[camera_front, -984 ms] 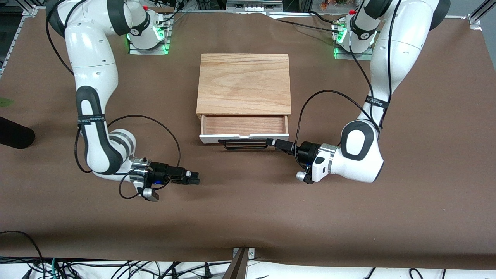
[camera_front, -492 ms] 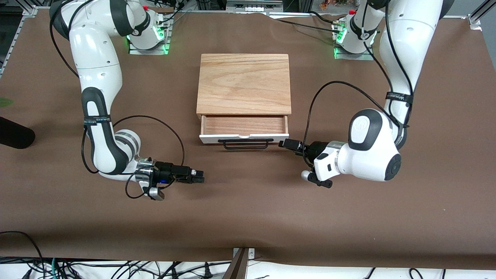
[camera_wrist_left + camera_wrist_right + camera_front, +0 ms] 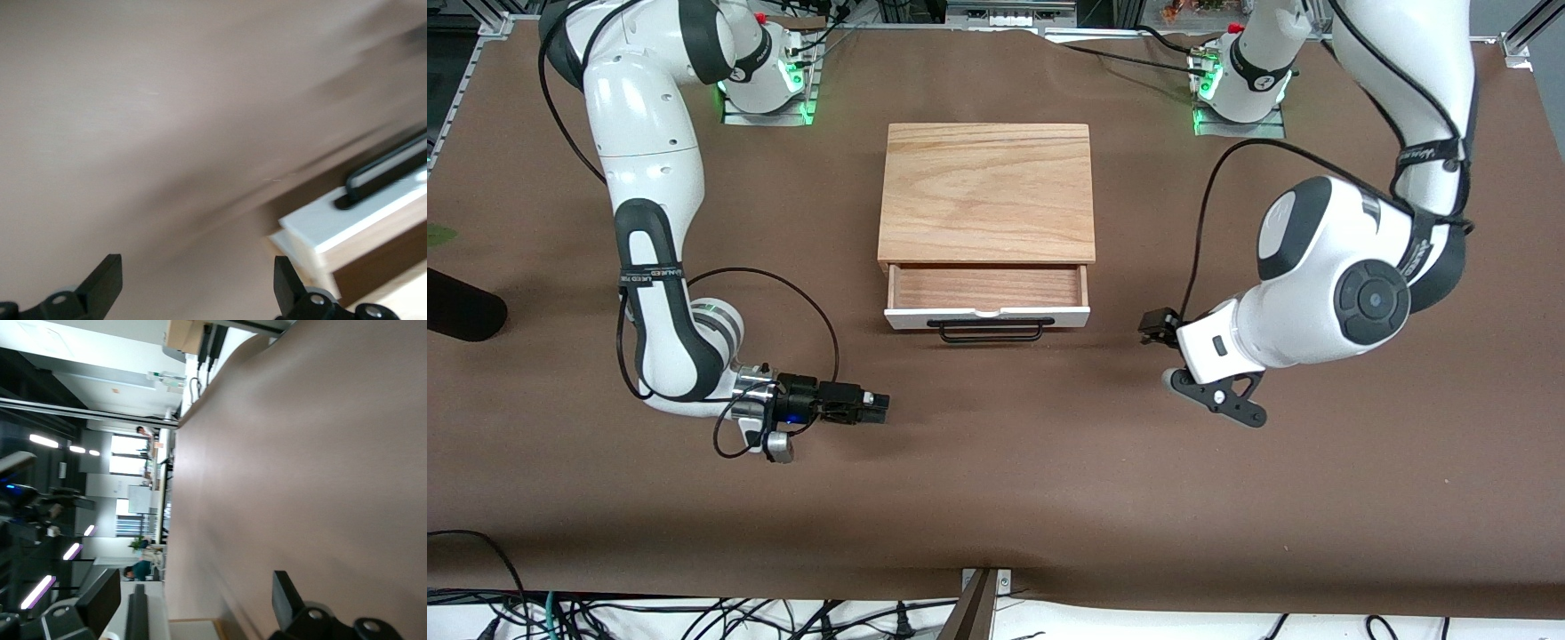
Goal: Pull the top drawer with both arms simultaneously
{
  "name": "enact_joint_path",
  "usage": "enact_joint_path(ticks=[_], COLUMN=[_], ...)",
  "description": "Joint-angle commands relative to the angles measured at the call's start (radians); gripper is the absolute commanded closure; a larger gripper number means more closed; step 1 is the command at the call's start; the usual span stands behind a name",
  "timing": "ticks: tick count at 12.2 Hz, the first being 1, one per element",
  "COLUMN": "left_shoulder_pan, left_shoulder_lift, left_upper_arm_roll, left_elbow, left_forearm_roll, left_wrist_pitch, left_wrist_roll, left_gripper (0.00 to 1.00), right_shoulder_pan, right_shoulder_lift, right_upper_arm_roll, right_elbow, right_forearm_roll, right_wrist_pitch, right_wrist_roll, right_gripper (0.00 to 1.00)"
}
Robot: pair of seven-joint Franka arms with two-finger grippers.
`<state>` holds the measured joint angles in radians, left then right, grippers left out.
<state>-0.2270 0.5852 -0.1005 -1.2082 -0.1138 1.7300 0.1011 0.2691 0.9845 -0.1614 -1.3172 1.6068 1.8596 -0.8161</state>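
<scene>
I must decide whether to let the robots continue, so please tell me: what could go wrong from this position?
1. Neither gripper holds the black handle. The left gripper is open beside the top drawer, toward the left arm's end of the table, so a pull now would move nothing.
2. The right gripper is open over bare table, nearer the front camera than the drawer. One arm may reach the handle first and pull the drawer crooked.
3. The handle is narrow; two grippers could collide there.

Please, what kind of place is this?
Probably a robotics laboratory: two arms are bolted to a brown-covered table, a small wooden cabinet with its top drawer open serves as test piece, and loose cables hang along the table's edge.
</scene>
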Motion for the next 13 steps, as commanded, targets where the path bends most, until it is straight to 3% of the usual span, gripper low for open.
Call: enact_joint_path(ticks=[1, 4, 6, 9, 11, 13], left_shoulder_pan=[0.0, 0.008, 0.029, 0.08, 0.107, 0.124], left_shoulder_lift=[-0.067, -0.139, -0.186, -0.249, -0.3, -0.391], left_upper_arm_roll=[0.008, 0.008, 0.012, 0.01, 0.019, 0.059], left_elbow=[-0.03, -0.025, -0.025, -0.022, -0.081, -0.228], left_forearm_roll=[0.094, 0.207, 0.207, 0.207, 0.195, 0.186], left_wrist_pitch=[-0.05, -0.133, -0.158, -0.262, -0.257, -0.225], left_wrist_roll=[-0.017, -0.006, -0.006, -0.006, -0.017, -0.023], left_gripper=[0.0, 0.0, 0.0, 0.0, 0.0, 0.0], right_shoulder_pan=[0.033, 0.047, 0.048, 0.119, 0.208, 0.261], right_shoulder_lift=[-0.001, -0.007, -0.007, -0.009, -0.006, -0.007], right_upper_arm_roll=[-0.068, -0.144, -0.184, -0.262, -0.334, -0.374], right_elbow=[0.029, 0.033, 0.061, 0.104, 0.113, 0.113], right_forearm_roll=[-0.085, -0.195, -0.266, -0.281, -0.289, -0.362], right_wrist_pitch=[0.027, 0.043, 0.043, 0.111, 0.182, 0.22], right_wrist_roll=[0.029, 0.032, 0.063, 0.268, 0.394, 0.516], right_gripper=[0.0, 0.0, 0.0, 0.0, 0.0, 0.0])
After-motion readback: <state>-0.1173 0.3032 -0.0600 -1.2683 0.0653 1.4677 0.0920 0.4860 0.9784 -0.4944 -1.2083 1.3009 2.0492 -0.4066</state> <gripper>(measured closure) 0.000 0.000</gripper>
